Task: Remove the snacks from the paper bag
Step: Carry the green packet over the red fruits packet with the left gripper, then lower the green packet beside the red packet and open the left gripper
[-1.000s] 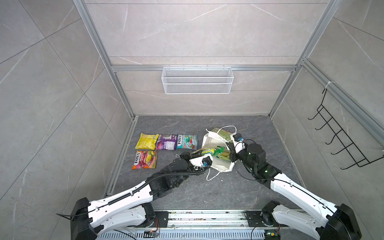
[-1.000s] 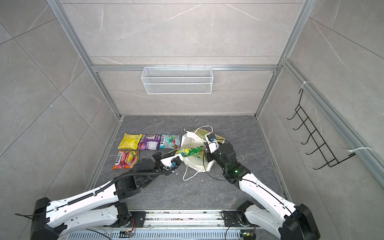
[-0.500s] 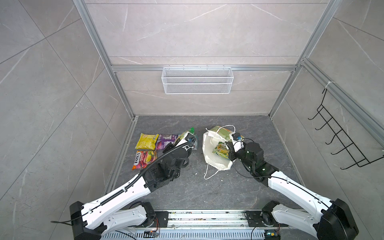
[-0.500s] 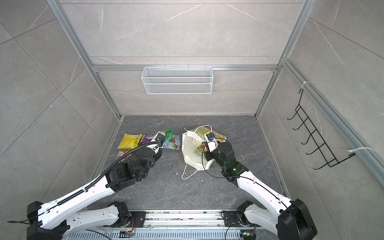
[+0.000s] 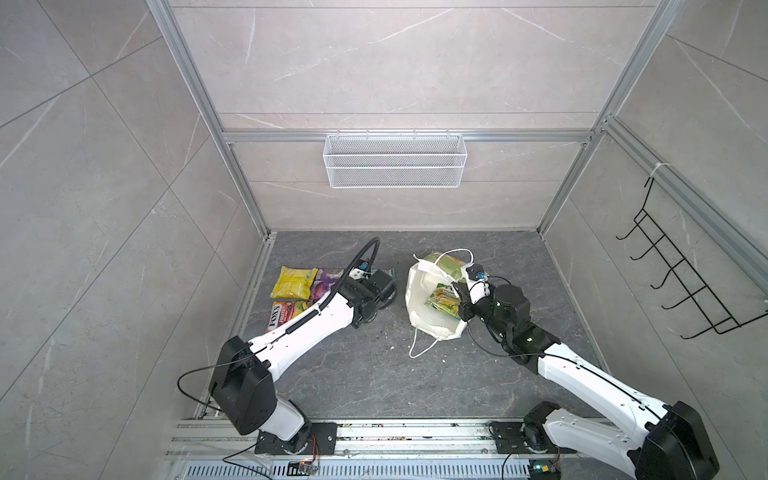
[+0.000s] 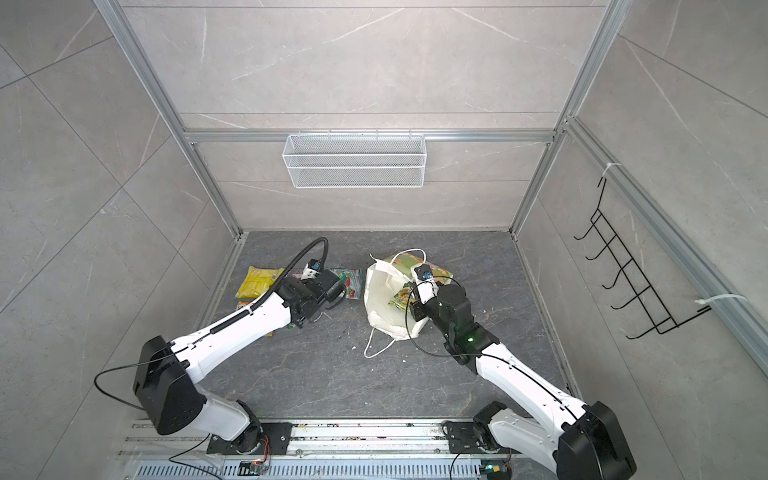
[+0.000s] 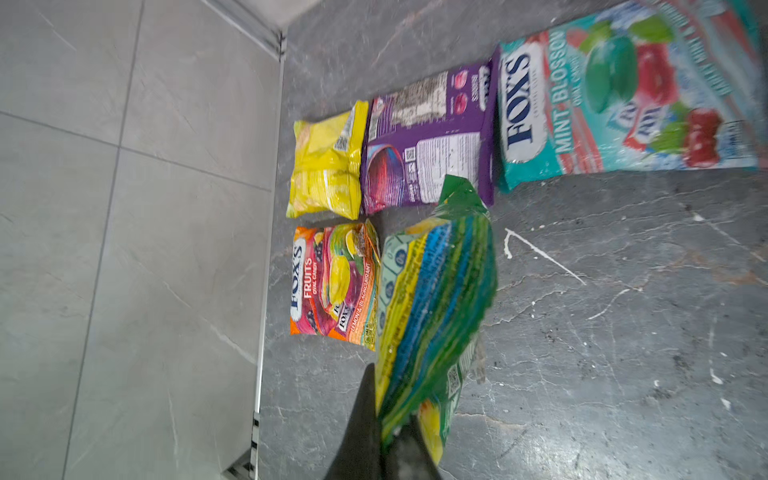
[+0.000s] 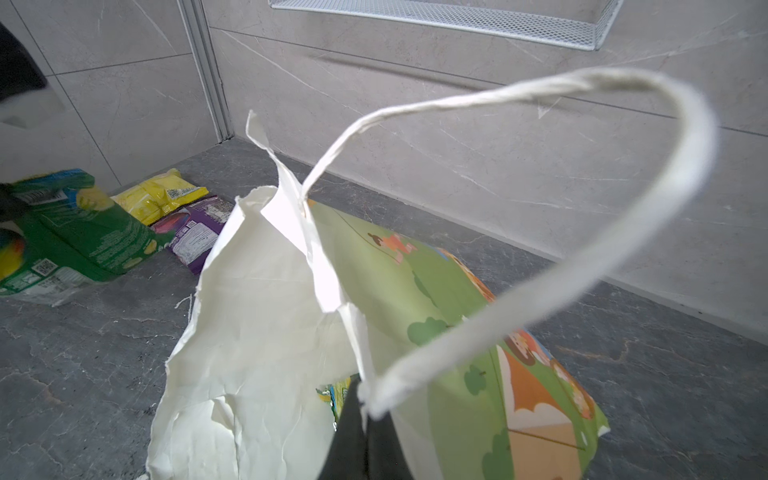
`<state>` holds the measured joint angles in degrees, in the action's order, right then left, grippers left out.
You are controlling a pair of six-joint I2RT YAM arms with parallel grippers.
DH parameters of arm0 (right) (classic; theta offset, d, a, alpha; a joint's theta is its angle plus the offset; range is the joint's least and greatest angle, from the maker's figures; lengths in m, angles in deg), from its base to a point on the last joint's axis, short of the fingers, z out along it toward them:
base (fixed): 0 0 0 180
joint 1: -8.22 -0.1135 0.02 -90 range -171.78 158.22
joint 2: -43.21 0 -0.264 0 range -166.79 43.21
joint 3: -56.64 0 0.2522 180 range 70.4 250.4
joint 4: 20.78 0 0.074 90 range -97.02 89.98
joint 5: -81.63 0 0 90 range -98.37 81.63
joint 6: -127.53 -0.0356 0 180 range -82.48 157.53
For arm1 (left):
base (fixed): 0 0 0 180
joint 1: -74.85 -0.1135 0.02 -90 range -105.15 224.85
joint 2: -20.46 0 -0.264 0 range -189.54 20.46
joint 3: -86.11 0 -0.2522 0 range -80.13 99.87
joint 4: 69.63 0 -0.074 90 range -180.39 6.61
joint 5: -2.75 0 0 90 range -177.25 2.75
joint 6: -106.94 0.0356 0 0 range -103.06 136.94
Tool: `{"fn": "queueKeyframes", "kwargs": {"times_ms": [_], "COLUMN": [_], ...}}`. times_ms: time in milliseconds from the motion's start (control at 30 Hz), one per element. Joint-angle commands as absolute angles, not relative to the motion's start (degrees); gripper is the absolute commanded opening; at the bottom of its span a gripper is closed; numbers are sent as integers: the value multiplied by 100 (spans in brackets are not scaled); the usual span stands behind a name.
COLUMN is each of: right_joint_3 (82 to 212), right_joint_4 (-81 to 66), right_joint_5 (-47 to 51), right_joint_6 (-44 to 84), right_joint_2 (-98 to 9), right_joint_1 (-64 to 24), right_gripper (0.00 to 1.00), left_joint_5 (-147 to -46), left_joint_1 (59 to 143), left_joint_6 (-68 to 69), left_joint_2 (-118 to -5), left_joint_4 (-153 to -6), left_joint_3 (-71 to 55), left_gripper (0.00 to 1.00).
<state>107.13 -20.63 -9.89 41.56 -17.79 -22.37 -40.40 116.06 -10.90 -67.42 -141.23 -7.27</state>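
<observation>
1. The left tool [image 7: 388, 432] is pinched narrow on the sealed end of a green-yellow packet [image 7: 432, 299]. It holds the packet over the desk [image 7: 602, 332], just beside the orange-red "FOX'S FRUITS" packet [image 7: 332, 282]. I cannot tell whether the packet's far end touches the desk.
2. 4 packets lie flat on the desk. The yellow packet [image 7: 326, 166], purple packet [image 7: 428, 137] and teal-red "MINT BLOSSOM" packet [image 7: 623, 91] form a row, with the orange-red one nearer the robot.
3. The right tool [image 8: 365, 432] is closed on the rim of the paper bag [image 8: 257, 332], where a cord handle [image 8: 623, 232] meets the printed front. This props the mouth open. The bag slumps on the desk, apart from the row.
4. In a top view, another green-yellow packet [image 5: 442, 299] shows inside the bag's mouth. I judge it to be the last snack to take out, once the held packet is laid down.
5. The packets look light, with glossy, slippery film and loose sweets that probably shift inside. The flat crimped seal at either end is the surest place to grip, since the bulging middle would squirm away.
6. The bag is thin, creased paper, ragged at the rim. It would likely slide or fold shut if released, so it should be held near the handle root.
</observation>
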Motion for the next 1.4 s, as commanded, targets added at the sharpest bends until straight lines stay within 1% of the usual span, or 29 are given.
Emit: {"fn": "queueKeyframes", "kwargs": {"times_ms": [0,67,200,467,667,1000,1067,1133,1233,1367], "right_joint_3": [10625,10626,10616,10599,10573,10564,10555,10556,10564,10555], "right_joint_4": [-2135,-2111,-2127,-2147,-2161,-2160,-2170,-2177,-2170,-2170], "right_joint_5": [-1038,-1052,-1065,-1057,-1076,-1039,-1034,-1013,-1005,-1002], "right_joint_6": [4126,4139,4139,4131,4130,4098,4095,4089,4082,4069], "right_joint_2": [-1622,-1604,-1594,-1613,-1577,-1570,-1568,-1568,-1572,-1533], "right_joint_1": [-2203,-2201,-2203,-2201,-2202,-2206,-2201,-2206,-2206,-2201], "right_gripper": [0,0,0,0,0,0,0,0,0,0], "left_joint_5": [-4237,-4353,-4242,-4493,-4331,-4524,-4708,-4910,-5116,-5356], "left_joint_1": [11351,11244,11149,11045,11004,10705,10600,10551,10546,10550], "left_joint_6": [-1364,-1358,-1382,-1346,-1459,-1382,-1281,-1200,-1171,-1079], "left_joint_2": [-6947,-7183,-7619,-8043,-8221,-8233,-8171,-8103,-8102,-8016], "left_joint_4": [-14204,-14277,-14484,-14521,-14791,-14775,-14634,-14449,-14330,-14123], "left_joint_3": [-546,-433,-230,-13,39,-105,-184,-281,-299,-359], "left_gripper": [0,0,0,0,0,1,2,8,11,17]}}
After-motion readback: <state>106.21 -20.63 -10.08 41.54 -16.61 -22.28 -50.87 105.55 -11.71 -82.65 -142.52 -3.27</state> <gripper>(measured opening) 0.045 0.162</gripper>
